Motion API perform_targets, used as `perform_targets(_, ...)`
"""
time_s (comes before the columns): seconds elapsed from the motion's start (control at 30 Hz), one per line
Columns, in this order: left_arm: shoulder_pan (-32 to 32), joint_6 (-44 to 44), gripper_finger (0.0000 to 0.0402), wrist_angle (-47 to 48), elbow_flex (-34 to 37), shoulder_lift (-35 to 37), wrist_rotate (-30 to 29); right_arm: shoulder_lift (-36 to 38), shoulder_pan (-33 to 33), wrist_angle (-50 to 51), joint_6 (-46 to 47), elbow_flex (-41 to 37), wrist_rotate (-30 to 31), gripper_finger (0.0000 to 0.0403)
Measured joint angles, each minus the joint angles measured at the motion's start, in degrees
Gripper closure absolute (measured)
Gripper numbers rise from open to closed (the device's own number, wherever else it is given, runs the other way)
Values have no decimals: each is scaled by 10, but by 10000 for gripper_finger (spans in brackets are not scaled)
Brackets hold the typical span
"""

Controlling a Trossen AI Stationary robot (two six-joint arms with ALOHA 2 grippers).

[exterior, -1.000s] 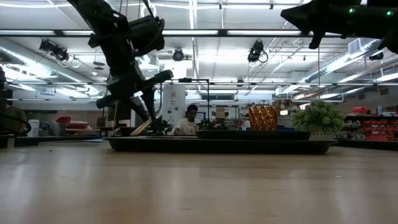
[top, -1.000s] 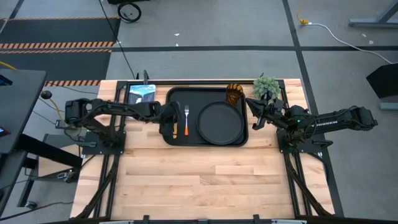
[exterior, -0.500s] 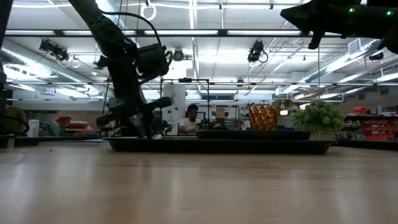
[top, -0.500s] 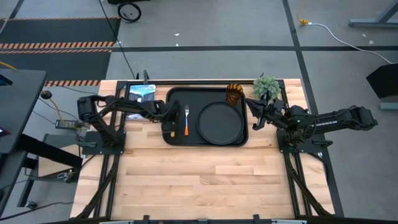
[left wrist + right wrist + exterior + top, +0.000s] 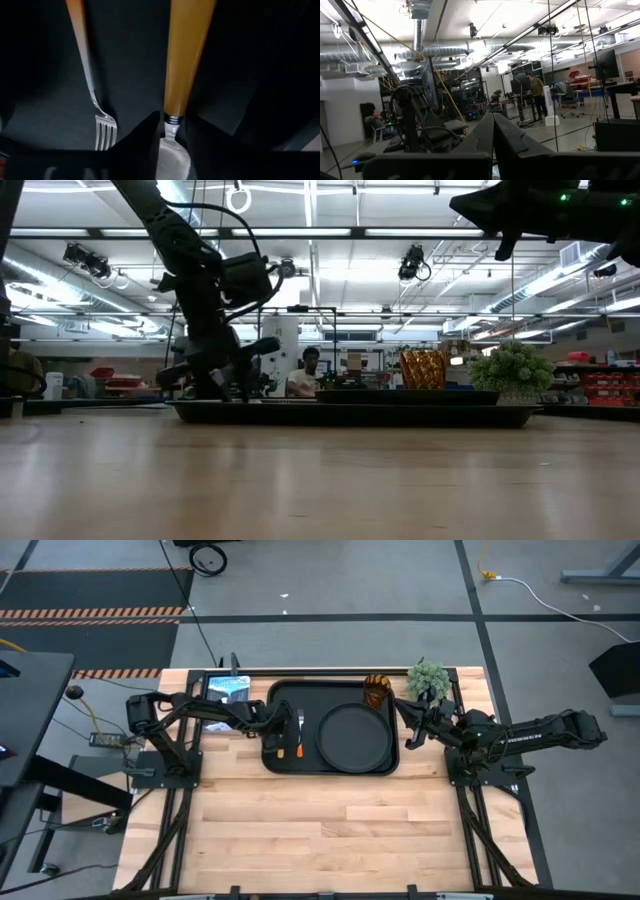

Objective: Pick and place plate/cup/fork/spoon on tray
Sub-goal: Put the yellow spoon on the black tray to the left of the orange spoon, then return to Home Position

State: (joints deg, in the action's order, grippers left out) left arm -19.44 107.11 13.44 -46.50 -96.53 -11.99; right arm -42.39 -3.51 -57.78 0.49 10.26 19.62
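Tray [image 5: 332, 766] sits at the table's [image 5: 320, 830] far edge, centred. Round black plate [image 5: 353, 736] fills its right half; the amber cup [image 5: 377, 691] stands in its far right corner. Fork [image 5: 299, 735] lies left of the plate, tines toward the far rim. Spoon [image 5: 175, 95] rests beside it near the tray's left rim, its neck between the left gripper's [image 5: 279, 737] opening fingers. Right gripper [image 5: 412, 725], fingers pressed together and empty, hovers just off the tray's right edge.

Black tray [image 5: 285, 762], black plate [image 5: 354, 736], amber cup [image 5: 376, 691], orange-handled fork [image 5: 90, 70] and spoon [image 5: 181, 75]
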Motion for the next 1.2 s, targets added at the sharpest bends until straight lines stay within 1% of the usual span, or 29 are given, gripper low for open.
perform_targets(0.17, 6, -11, 254, -4, -1, 0, 0, 0, 0, 0, 0, 0, 0, 392)
perform_targets(0.3, 15, -16, 230, -2, -1, 0, -18, 0, 0, 0, 0, 0, -1, 392)
perform_targets(0.4, 21, -22, 226, 0, -1, 1, -32, 0, 0, 0, 2, 0, -2, 392)
perform_targets(0.5, 29, -40, 228, 10, 0, 7, -31, 0, 0, 0, 9, 0, -2, 392)
perform_targets(0.63, 41, -48, 229, 26, 0, 33, -25, 0, 0, -1, 10, 0, -11, 392)
perform_targets(0.73, 52, -83, 230, 31, 0, 57, -25, 1, 0, -6, 11, 0, -18, 392)
perform_targets(0.8, 56, -127, 230, 28, -1, 78, -20, 0, 0, -7, 11, 0, -20, 392)
perform_targets(0.9, 58, -231, 230, 27, -1, 114, 19, 0, 0, -7, 8, 0, -22, 392)
perform_targets(1.0, 58, -365, 230, 20, -1, 148, 48, 2, 0, -6, -13, 0, -23, 392)
perform_targets(1.1, 58, -500, 230, 21, -1, 179, 48, 8, 0, 1, -53, 0, -23, 392)
perform_targets(1.2, 65, -638, 230, 25, -1, 218, 48, 25, 0, 32, -93, -1, -23, 392)
